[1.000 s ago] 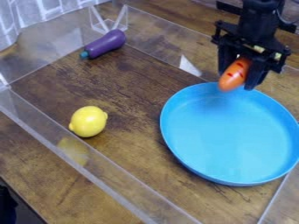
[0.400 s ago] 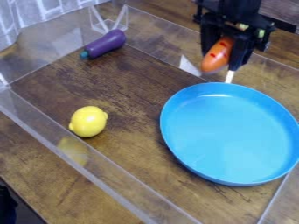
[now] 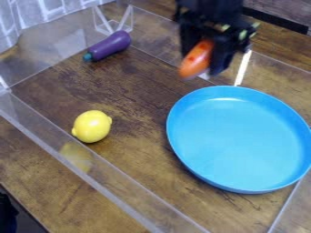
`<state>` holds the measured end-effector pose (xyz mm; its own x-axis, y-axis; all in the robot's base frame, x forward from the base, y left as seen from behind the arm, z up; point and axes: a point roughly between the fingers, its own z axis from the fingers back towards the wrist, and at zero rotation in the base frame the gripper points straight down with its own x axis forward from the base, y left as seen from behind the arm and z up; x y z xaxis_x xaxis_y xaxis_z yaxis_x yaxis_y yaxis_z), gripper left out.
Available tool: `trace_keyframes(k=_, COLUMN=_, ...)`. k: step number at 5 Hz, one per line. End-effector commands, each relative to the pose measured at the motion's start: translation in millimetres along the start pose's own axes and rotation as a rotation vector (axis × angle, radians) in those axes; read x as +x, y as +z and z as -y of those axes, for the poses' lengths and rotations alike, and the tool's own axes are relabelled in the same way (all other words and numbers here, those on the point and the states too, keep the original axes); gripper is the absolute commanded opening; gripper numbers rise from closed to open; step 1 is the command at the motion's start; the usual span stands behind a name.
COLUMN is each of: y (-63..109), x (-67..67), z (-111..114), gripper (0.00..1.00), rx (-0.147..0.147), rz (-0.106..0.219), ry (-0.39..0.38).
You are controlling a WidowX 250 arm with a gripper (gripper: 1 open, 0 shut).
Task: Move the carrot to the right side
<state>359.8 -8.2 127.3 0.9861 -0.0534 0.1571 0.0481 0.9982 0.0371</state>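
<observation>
The orange carrot (image 3: 197, 58) hangs in the air, gripped near its top by my gripper (image 3: 209, 47), which points down and is shut on it. The carrot's tip points down-left, above the wooden table just beyond the upper left rim of the blue plate (image 3: 243, 136). Its green top is hidden by the fingers. The frame is blurred around the hand.
A yellow lemon (image 3: 91, 126) lies on the wood at the left. A purple eggplant (image 3: 108, 45) lies at the back left. Clear plastic walls (image 3: 73, 41) fence the table's left and front sides.
My gripper has carried the carrot leftward and up in the picture, from over the middle of the plate's upper rim to beyond its upper left rim. Lemon, eggplant and plate have not moved.
</observation>
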Motion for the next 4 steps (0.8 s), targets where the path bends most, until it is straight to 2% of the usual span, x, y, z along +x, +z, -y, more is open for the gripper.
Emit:
trace_keyframes(k=1, y=14.3, x=-13.8, z=-24.4, gripper=0.00, rx=0.017, rz=0.059, ry=0.041)
trace_keyframes(k=2, y=-5.9, x=-20.8, z=-40.6, gripper=0.00, rx=0.034, rz=0.035, ry=0.066)
trace_keyframes(k=4, y=-43.9, x=-23.7, z=-63.0, gripper=0.00, rx=0.055, rz=-0.011, ry=0.083)
